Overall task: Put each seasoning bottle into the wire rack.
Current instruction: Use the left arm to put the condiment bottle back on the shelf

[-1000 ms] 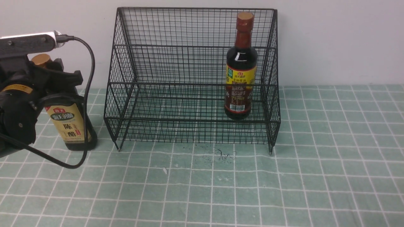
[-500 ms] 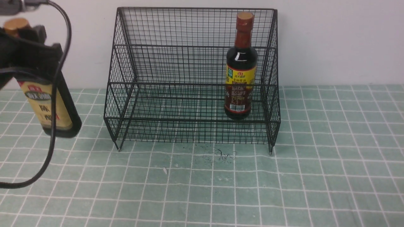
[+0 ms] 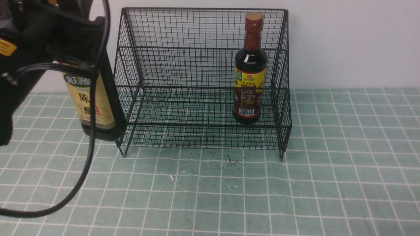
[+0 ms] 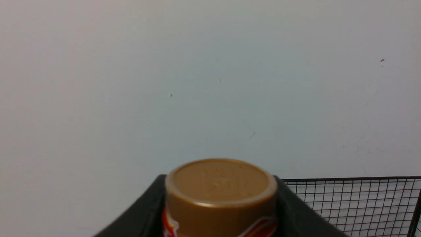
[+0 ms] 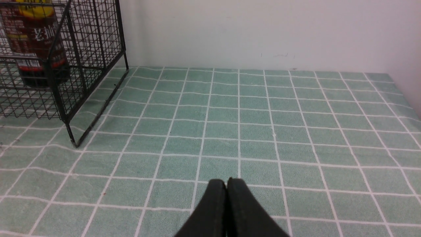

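Left gripper (image 4: 220, 214): fingers (image 4: 297, 214) clamp the gold-cap bottle (image 3: 93, 105) at the neck, one on either side, with the cap (image 4: 221, 179) standing up between them. The bottle is slightly tilted at 9 o'clock of the wire rack (image 3: 197, 65), outside it, and its base appears off the green cloth (image 3: 328, 180).

Right gripper (image 5: 226, 187): fingers pressed together, empty, above bare cloth.

Slim bottle (image 3: 249, 72): upright on the rack's lower tier, at the 3 o'clock end.
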You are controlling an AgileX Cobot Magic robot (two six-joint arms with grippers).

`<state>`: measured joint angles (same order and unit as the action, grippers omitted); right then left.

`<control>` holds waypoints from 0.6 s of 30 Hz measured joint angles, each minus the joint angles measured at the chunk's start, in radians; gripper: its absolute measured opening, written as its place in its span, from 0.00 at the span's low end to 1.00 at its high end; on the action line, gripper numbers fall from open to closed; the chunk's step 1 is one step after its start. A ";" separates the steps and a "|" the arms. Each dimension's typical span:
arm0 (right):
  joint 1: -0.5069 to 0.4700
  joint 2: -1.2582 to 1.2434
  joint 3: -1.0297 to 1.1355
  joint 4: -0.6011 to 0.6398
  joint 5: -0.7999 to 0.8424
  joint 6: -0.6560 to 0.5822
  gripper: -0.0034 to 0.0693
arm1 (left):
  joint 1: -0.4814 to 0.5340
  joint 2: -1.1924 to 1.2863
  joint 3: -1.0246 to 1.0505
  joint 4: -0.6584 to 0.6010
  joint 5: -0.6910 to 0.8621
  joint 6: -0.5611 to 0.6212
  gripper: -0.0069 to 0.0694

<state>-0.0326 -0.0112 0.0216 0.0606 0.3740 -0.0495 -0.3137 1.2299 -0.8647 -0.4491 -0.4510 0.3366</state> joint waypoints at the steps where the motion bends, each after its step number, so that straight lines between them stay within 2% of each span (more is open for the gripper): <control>1: 0.000 0.000 0.000 0.000 0.000 0.000 0.03 | -0.007 0.016 -0.011 -0.011 -0.003 0.000 0.49; 11: 0.000 0.000 0.000 0.000 0.000 0.000 0.03 | -0.018 0.164 -0.117 -0.059 -0.014 0.001 0.49; 18: 0.000 0.000 0.000 0.000 0.000 0.001 0.03 | -0.018 0.249 -0.118 -0.075 0.131 0.020 0.49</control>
<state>-0.0326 -0.0112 0.0216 0.0606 0.3740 -0.0488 -0.3320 1.4793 -0.9825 -0.5240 -0.3201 0.3570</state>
